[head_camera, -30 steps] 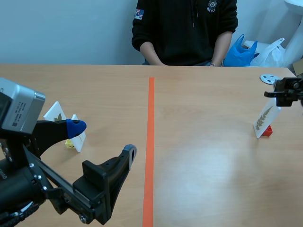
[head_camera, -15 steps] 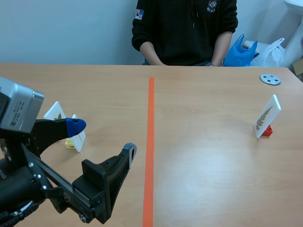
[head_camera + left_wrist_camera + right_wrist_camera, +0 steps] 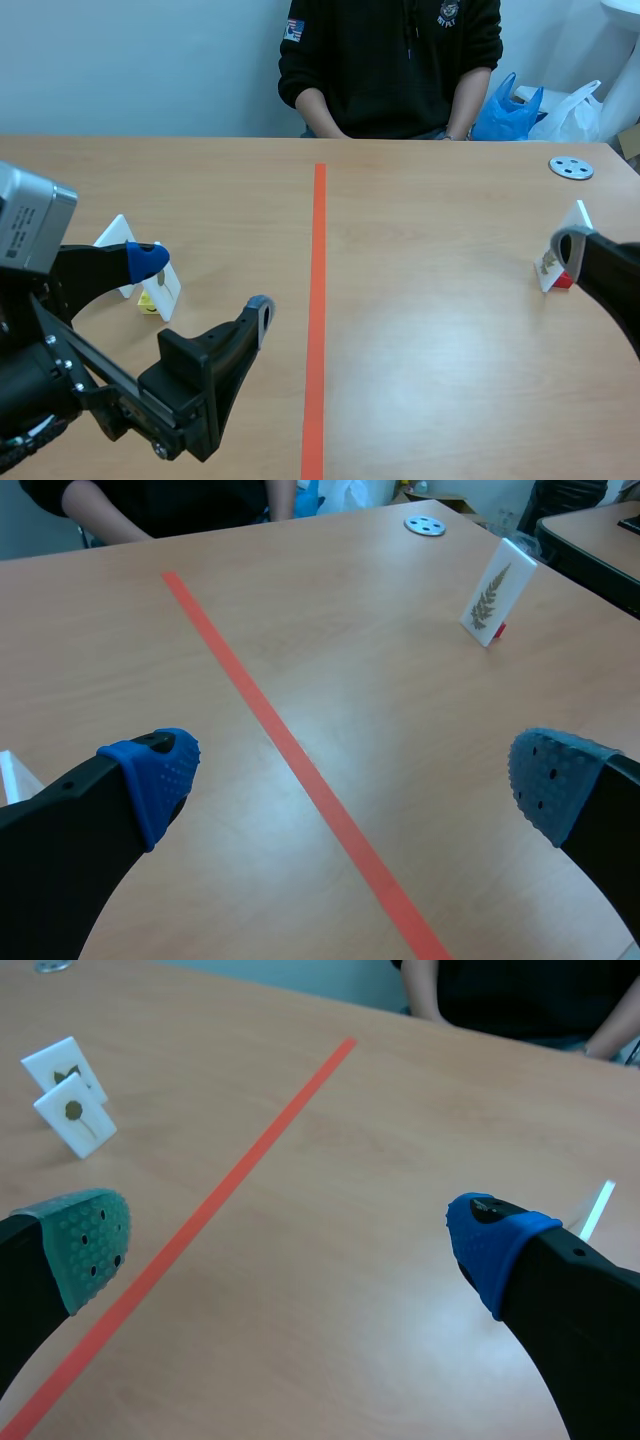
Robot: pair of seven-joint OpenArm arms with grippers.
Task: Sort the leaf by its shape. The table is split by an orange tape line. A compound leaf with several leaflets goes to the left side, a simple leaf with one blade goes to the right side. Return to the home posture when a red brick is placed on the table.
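Your left gripper [image 3: 203,285] hangs low over the near left part of the table [image 3: 430,350], left of the orange tape line [image 3: 317,300]. Its fingers stand wide apart with nothing between them. In its wrist view the tape runs straight through the gap between the two pads.

Your right gripper [image 3: 290,1245] comes in from the right edge. Its fingers are spread wide as well and hold nothing. In the scene view only one of its fingers [image 3: 592,268] shows, and the pad at its tip sits in front of the fern card [image 3: 579,216], covering part of it. You cannot tell from these views whether the pad touches the card.

That fern card is the leaf with many leaflets. It stands tilted on a small red base [image 3: 566,281] on the right side of the table, well away from the tape. The left wrist view shows the frond on it clearly.

Two more white cards stand close together on the left side, just beyond the left gripper's blue pad. The far card [image 3: 116,238] and the near card [image 3: 165,288] each carry one small leaf. The near one rests on a yellow base [image 3: 148,303].

A grey round disc [image 3: 571,167] lies at the far right of the table, beyond the fern card. A person in a black top [image 3: 390,65] sits across the table with forearms at its far edge. A blue bag [image 3: 505,112] sits behind the table, to the right of the person.
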